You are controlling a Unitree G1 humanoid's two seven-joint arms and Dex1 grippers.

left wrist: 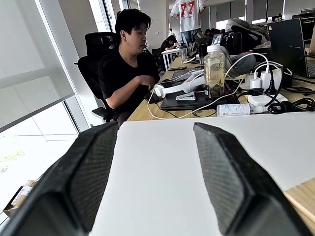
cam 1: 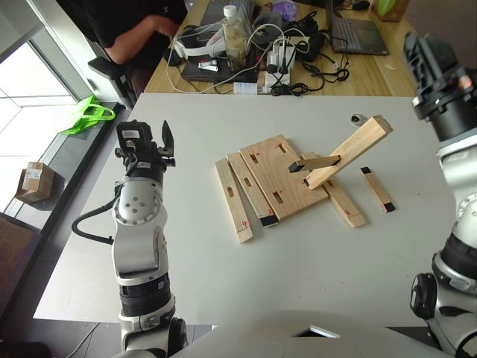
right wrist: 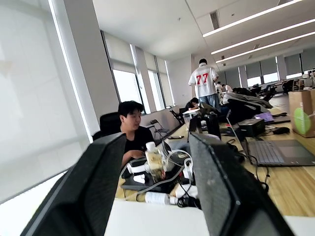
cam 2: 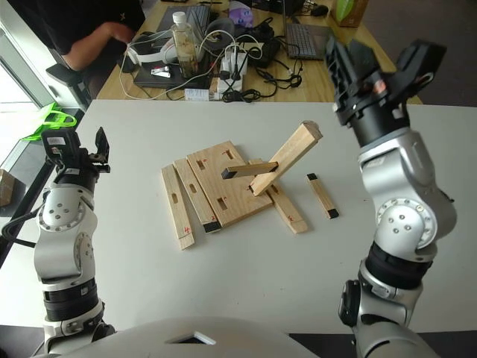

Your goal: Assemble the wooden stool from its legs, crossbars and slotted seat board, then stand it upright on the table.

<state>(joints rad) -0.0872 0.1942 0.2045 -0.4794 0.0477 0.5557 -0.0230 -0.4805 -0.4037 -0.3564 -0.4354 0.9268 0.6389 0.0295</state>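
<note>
The slotted seat board [cam 1: 277, 177] lies flat in the middle of the white table [cam 1: 186, 261]. Two leg planks [cam 1: 233, 201] lie side by side against its left edge. To its right a thicker leg [cam 1: 354, 149] leans up at an angle with a dark crossbar [cam 1: 313, 162] stuck in it, over another flat plank [cam 1: 344, 203]. A short crossbar with black ends [cam 1: 376, 189] lies farther right. My left gripper [cam 2: 78, 145] is raised, open and empty, left of the parts. My right gripper [cam 2: 381, 63] is held high over the table's far right, open and empty.
Behind the table is a wooden desk [cam 1: 387, 74] crowded with a bottle [cam 1: 234, 37], cables, a power strip and a laptop [cam 1: 358, 33]. A person [cam 1: 127, 30] sits at its left end. A small metal piece [cam 1: 358, 118] lies near the leaning leg. A green bag [cam 1: 88, 115] is on the window ledge at the left.
</note>
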